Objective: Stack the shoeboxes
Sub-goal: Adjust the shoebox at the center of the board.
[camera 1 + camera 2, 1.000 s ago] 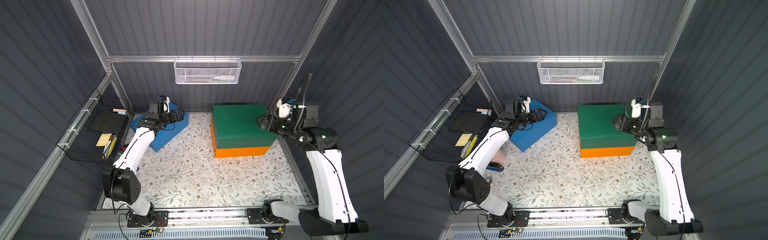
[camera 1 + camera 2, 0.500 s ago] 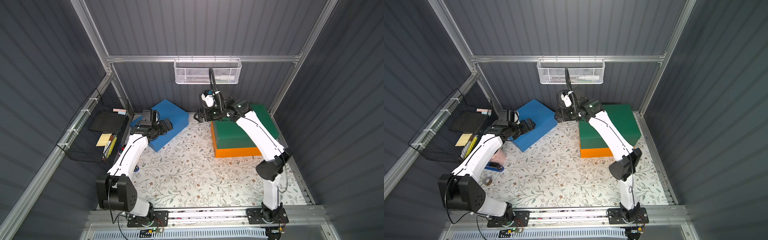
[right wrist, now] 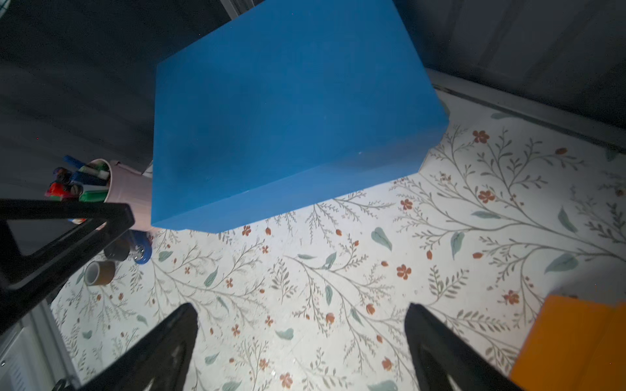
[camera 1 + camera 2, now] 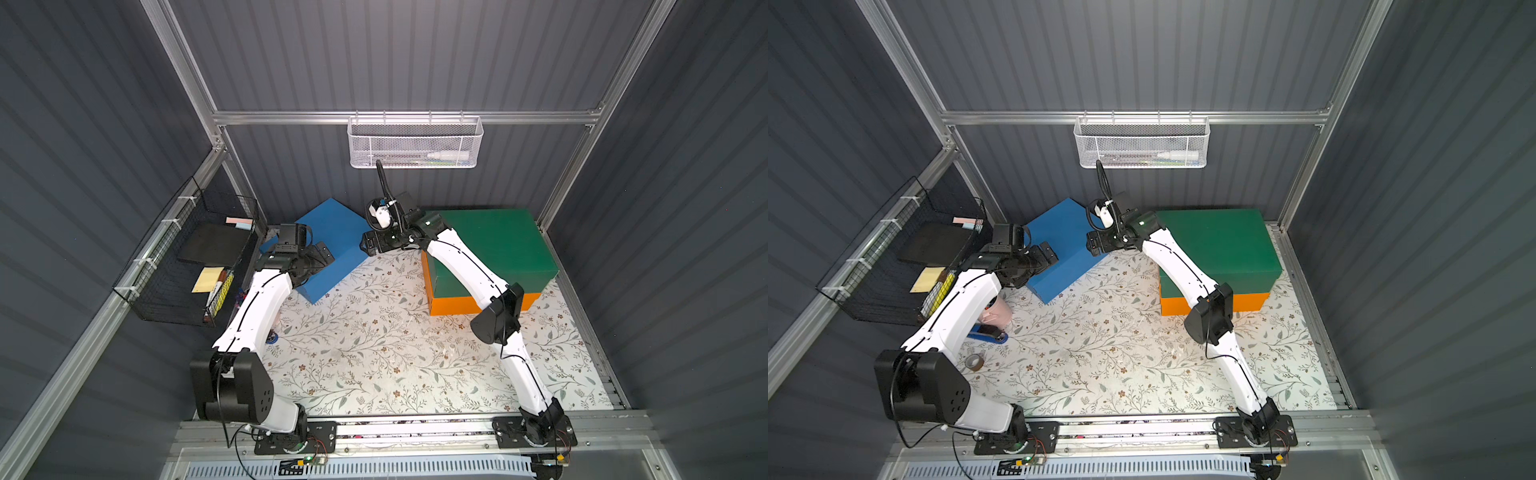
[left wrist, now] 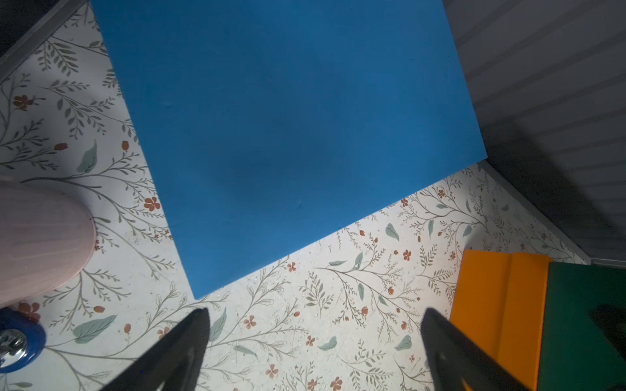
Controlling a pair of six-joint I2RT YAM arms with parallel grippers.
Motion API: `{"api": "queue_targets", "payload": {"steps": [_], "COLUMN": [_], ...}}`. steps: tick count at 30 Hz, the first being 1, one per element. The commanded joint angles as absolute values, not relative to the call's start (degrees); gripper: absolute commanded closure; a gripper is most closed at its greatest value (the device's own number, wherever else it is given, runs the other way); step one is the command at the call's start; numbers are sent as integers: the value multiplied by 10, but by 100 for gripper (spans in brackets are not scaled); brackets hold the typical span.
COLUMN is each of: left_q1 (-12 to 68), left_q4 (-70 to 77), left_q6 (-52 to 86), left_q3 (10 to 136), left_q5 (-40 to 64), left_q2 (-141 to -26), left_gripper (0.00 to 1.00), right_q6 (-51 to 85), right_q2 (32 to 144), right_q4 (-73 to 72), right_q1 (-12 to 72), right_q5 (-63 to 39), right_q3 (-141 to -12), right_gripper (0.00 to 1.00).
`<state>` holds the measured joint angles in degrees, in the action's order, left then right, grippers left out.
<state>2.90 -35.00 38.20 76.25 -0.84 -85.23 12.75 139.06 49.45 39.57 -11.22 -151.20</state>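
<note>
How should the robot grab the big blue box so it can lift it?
Probably with both arms, squeezing two opposite side walls. The blue box looks wider than either open gripper, and its faces are flat with no handle. The left gripper should come from the side near the pink cup, the right gripper from the side facing the green box.

matt cardboard blue shoebox (image 5: 288,135), smooth floral mat (image 5: 338,321)

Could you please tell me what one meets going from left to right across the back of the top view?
Black wire basket → blue shoebox → green shoebox, which sits on the orange shoebox.
</note>
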Motion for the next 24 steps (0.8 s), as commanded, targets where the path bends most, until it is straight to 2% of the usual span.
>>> {"api": "queue_targets", "payload": {"steps": [1, 12, 18, 24], "left_q1": [26, 28, 39, 39], "left_q4": [-333, -346, -312, -314], "left_q6": [382, 333, 287, 258], "left_q3": [763, 885, 905, 1010], "left_q5": [-25, -71, -96, -123], "left_q2": [-881, -998, -1032, -1119], "left_gripper": [0, 0, 0, 0], "right_q6": [118, 123, 135, 131], "right_q2": [1407, 1430, 1369, 1309], "right_q4": [423, 384, 345, 358], "right_q1": [403, 406, 407, 407], "right_q5": [-93, -87, -96, -103], "right_q3": [-1526, -1522, -1448, -1413], "right_gripper": [2, 2, 2, 1]}}
